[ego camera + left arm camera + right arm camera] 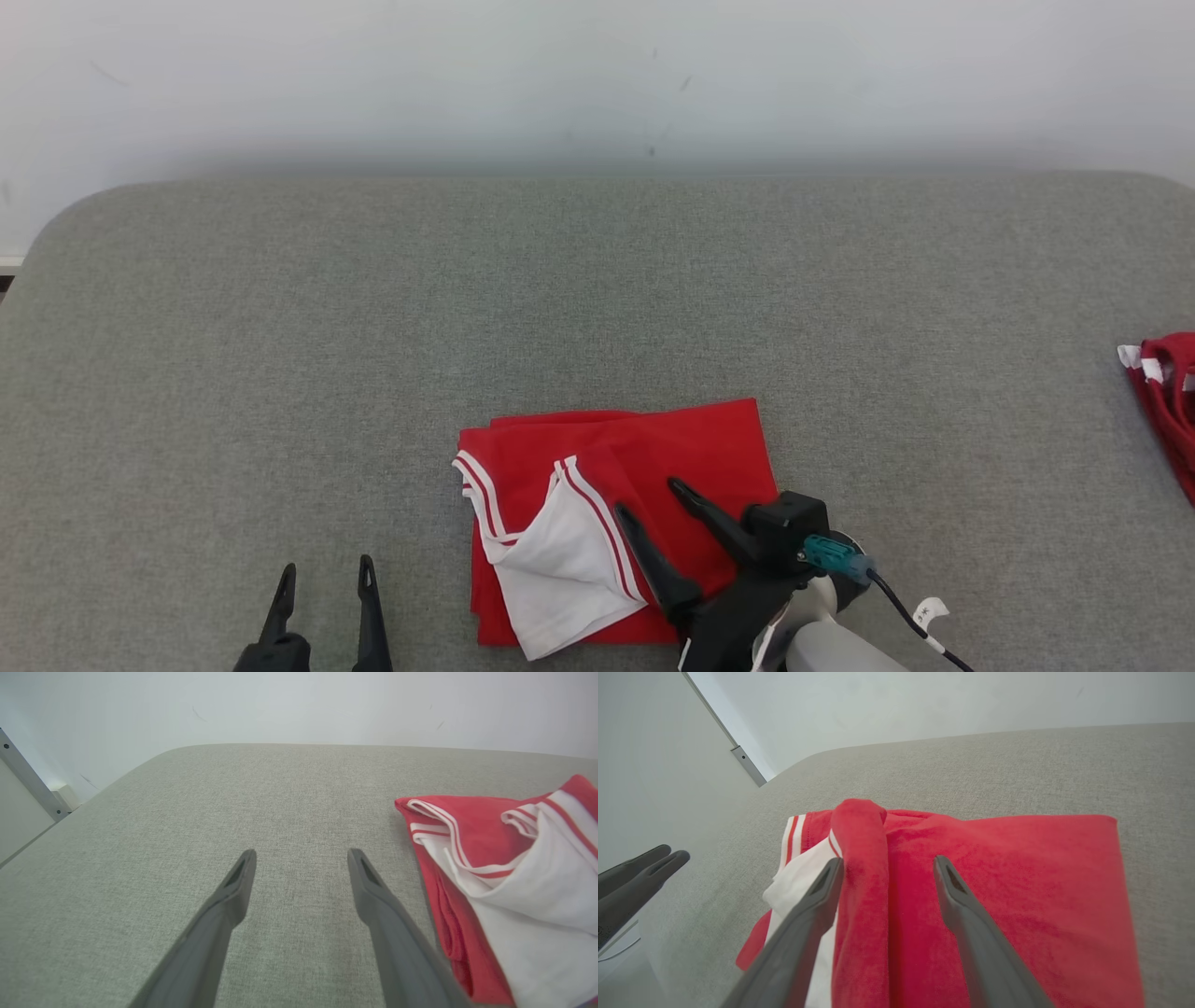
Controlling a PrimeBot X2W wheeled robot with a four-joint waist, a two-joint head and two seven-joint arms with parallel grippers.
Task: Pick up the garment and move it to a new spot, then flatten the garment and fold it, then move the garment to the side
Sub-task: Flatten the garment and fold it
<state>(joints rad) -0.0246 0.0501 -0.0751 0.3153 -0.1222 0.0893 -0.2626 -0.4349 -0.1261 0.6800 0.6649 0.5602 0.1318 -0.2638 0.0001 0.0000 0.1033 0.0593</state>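
Observation:
The garment (653, 457) is red with white, red-striped trim and lies folded into a rough square on the grey padded table (373, 327), near its front edge. A white panel (560, 569) is turned up on its left half. My right gripper (649, 499) hovers open over the garment's right half, fingers spread with a raised red fold (861, 872) between them and nothing gripped. My left gripper (325, 569) stands open over bare table to the garment's left. The left wrist view has the garment (495, 868) to the right of the left gripper (301, 856).
A second red garment with white trim (1167, 401) lies at the table's right edge. A pale wall rises behind the table. Bare grey surface stretches left of and behind the folded garment. In the right wrist view the left gripper (668, 854) shows at the left edge.

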